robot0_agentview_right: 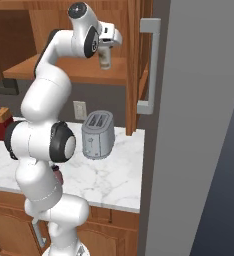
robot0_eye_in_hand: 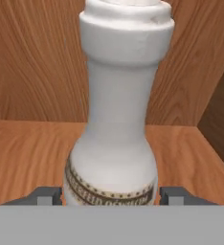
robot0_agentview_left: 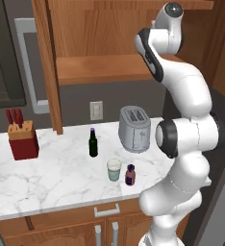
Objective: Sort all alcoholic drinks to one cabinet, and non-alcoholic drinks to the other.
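Step in hand, as judged: set down the tall pale whitish bottle with a brown patterned band (robot0_eye_in_hand: 116,119) on the open wooden cabinet shelf (robot0_eye_in_hand: 28,153). It stands upright there, near the shelf's back corner.

Gripper (robot0_eye_in_hand: 111,196): tips flank the bottle's lower body closely. Whether they press it I cannot tell.

To do it well: spread the jaws evenly, then draw straight back without brushing the neck.

Count on the white marble counter (robot0_agentview_left: 52,178):
- one grey toaster (robot0_agentview_left: 134,129)
- one slim dark green glass bottle with a purple cap (robot0_agentview_left: 93,143)
- one pale teal translucent cup (robot0_agentview_left: 114,169)
- one squat dark purple bottle (robot0_agentview_left: 130,175)
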